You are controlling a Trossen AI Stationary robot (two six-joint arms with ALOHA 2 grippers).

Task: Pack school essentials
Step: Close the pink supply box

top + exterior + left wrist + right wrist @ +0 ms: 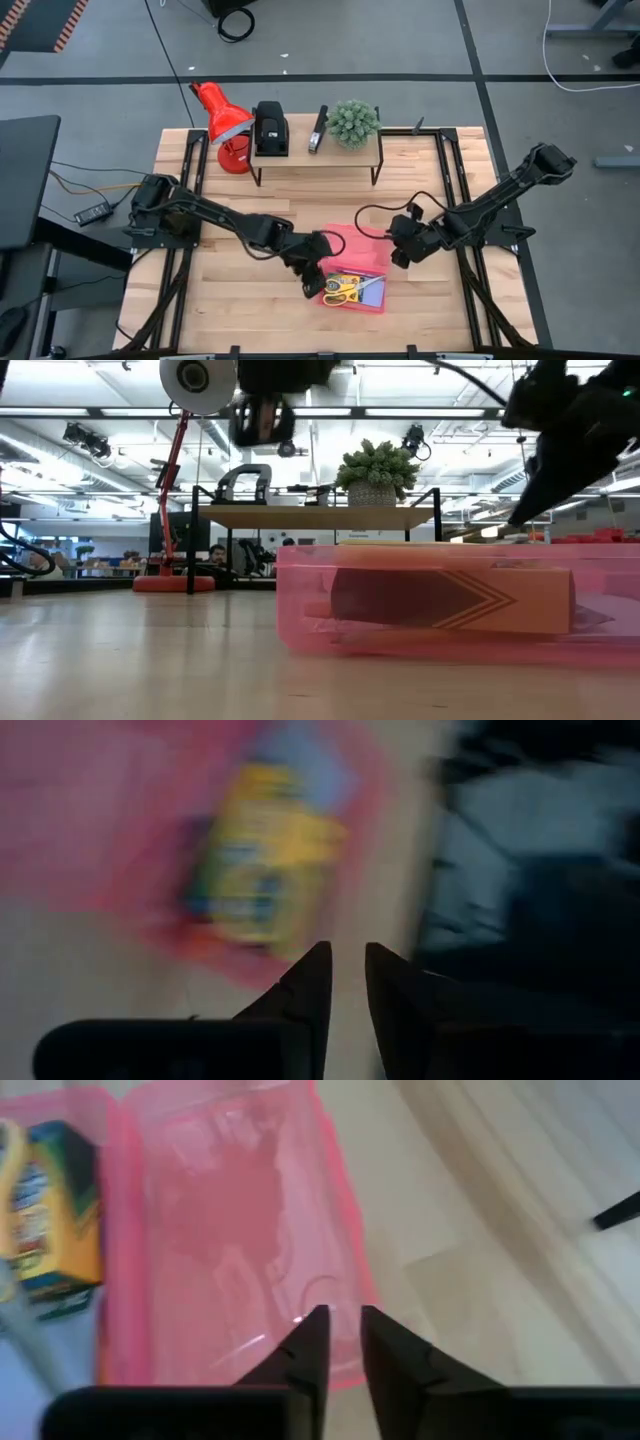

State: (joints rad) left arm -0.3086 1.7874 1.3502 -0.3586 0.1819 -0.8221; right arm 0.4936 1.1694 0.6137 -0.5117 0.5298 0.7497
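Note:
An open pink plastic case [356, 268] lies on the table. Its tray holds the yellow-handled scissors [342, 287], the yellow-green crayon box [55, 1210] and the pale lavender-blue notepad [372, 291]. The empty lid half [230, 1220] lies flat on the far side. My left gripper [312, 284] hangs slightly open above the tray's left edge, with the crayon box [260, 860] blurred beyond its tips [343, 952]. My right gripper [341, 1312] is slightly open and hovers over the lid's right corner [398, 256], raised above the case in the low view [520, 515]. A purple pen or pencil shows along the tray's far edge; the eraser does not show.
At the far edge stands a low wooden shelf [315, 155] carrying two black devices [270, 130] and a potted plant [353, 122], with a red lamp [225, 125] beside it. Bare wood lies left of the case and along the near edge. Black frame rails [455, 190] run down both sides.

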